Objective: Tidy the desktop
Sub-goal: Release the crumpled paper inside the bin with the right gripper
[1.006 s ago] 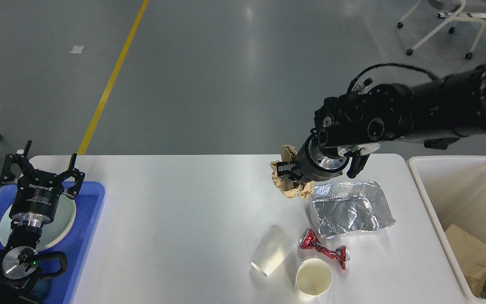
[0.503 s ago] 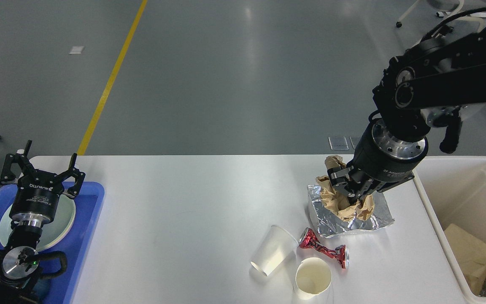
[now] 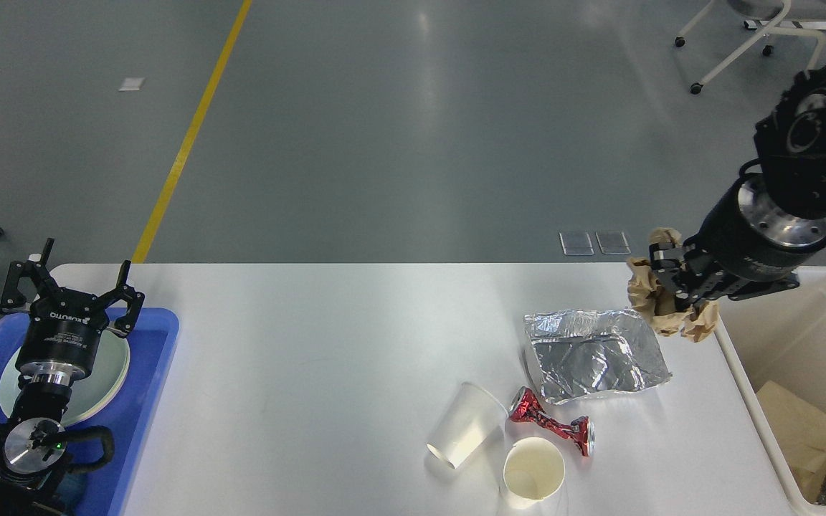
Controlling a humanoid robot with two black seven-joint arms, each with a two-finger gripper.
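- Desktop (image 3: 312, 358) fills the lower middle of the head view, between a blue tray (image 3: 158, 344) on my left and a cream bin (image 3: 743, 373) on my right. Tidy is partly done by my read.
- Right gripper (image 3: 671, 290) is clamped on a brown paper wad (image 3: 653, 304), held off the surface over the far right corner, just short of the bin rim. Not yet over the opening.
- Bin already holds a tan bag (image 3: 804, 430) near its bottom, so at least one item is binned.
- Left on the surface, all clustered right of centre:
  - foil bag (image 3: 596, 355), lying flat
  - crushed red can (image 3: 553, 424), just below the foil
  - white cup (image 3: 464, 424) on its side, touching or nearly touching the can
  - paper cup (image 3: 533, 469), upright, near the front edge
- Left gripper (image 3: 72, 287) hangs over the tray with fingers spread, holding nothing. A white plate (image 3: 108, 365) sits in the tray beneath it.
- Left half of the surface shows no loose items.
- Estimate: four pieces to go after this wad drops. Cups may belong in the tray or the bin; I cannot tell from here.
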